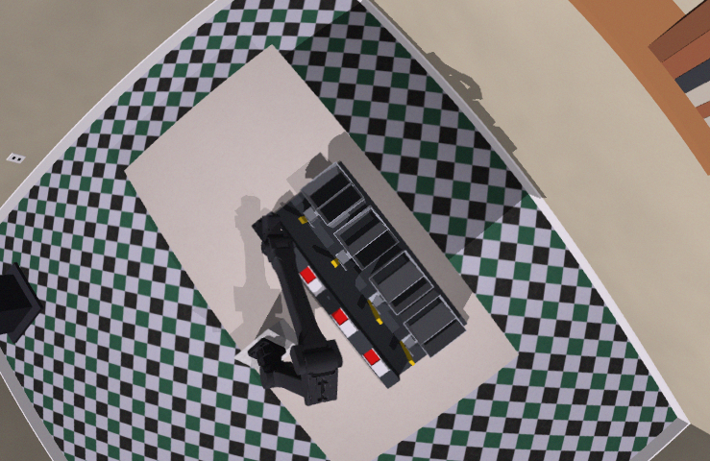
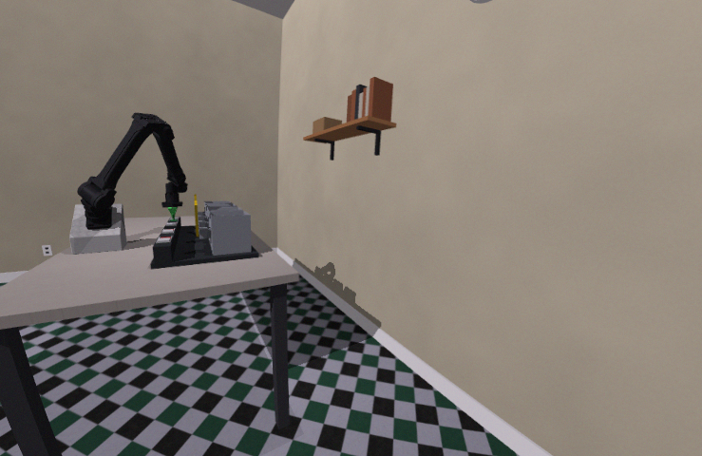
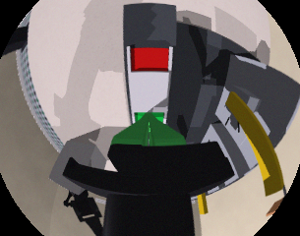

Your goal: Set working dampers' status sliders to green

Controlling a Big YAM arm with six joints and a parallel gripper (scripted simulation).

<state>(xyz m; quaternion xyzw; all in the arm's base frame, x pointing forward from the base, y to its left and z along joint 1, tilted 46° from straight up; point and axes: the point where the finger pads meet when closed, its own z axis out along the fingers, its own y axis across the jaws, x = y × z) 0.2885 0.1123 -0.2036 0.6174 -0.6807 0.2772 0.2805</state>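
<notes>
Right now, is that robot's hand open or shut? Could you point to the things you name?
Shut: in the wrist view the hand's (image 2: 173,217) (image 3: 149,118) green fingertips meet, with nothing between them.

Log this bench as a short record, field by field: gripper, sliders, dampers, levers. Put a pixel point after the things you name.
gripper: shut, nothing held (image 1: 268,224) (image 2: 172,218) (image 3: 149,119)
gripper position: at the slider on the end of the row farthest from the exterior view
that slider's cover: white cover (image 3: 149,90) partway across, red at one end, a strip of green at the other
other three sliders: red showing (image 1: 307,274) (image 1: 339,316) (image 1: 371,356)
dampers: four grey duct dampers (image 1: 435,320) (image 2: 230,231), in a row behind the sliders
levers: yellow (image 1: 375,312) (image 2: 196,218) (image 3: 260,143), on the dampers' slider side
faulty dampers: cannot tell
</notes>
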